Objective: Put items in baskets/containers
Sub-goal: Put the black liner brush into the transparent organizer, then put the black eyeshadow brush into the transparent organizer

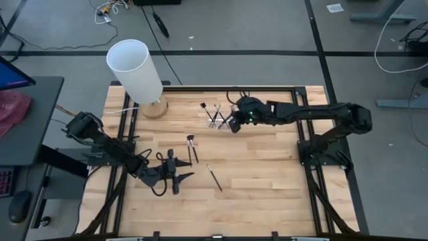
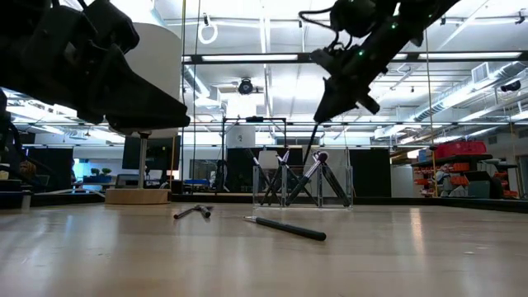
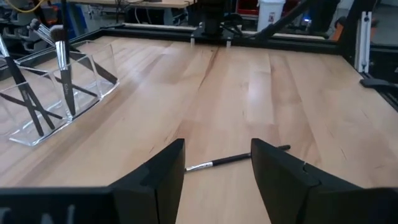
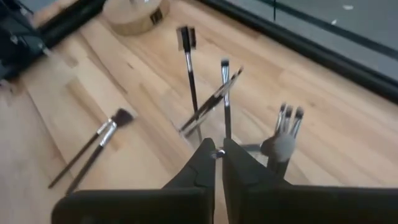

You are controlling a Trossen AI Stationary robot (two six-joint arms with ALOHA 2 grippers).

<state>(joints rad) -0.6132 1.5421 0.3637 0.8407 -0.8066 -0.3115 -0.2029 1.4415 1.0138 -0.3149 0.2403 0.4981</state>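
Observation:
The clear holder [image 1: 215, 119] [image 2: 301, 177] [image 3: 56, 93] stands on the far middle of the table with several brushes leaning inside it. My right gripper [image 1: 232, 126] [image 2: 320, 115] [image 4: 219, 149] hangs just above its right side, shut on a thin brush. Two brushes [image 1: 191, 147] [image 4: 93, 149] lie side by side on the table. One more brush [image 1: 214, 177] [image 2: 289, 228] [image 3: 236, 160] lies nearer the front. My left gripper [image 1: 182, 175] [image 3: 217, 152] is open, just left of that single brush and touching nothing. My right gripper pinches a thin dark brush at its upper end [image 4: 217, 154] between the free ends of both fingers. The fingers slant down from the table's right. The brush [image 2: 310, 153] hangs below them, tilted, with its lower end down among the brushes in the holder.
A tall white cylinder on a wooden base [image 1: 137, 73] [image 2: 140, 195] stands at the far left of the table. Black rails [image 1: 304, 144] frame the tabletop. Bare wood lies between the two arms and along the near edge.

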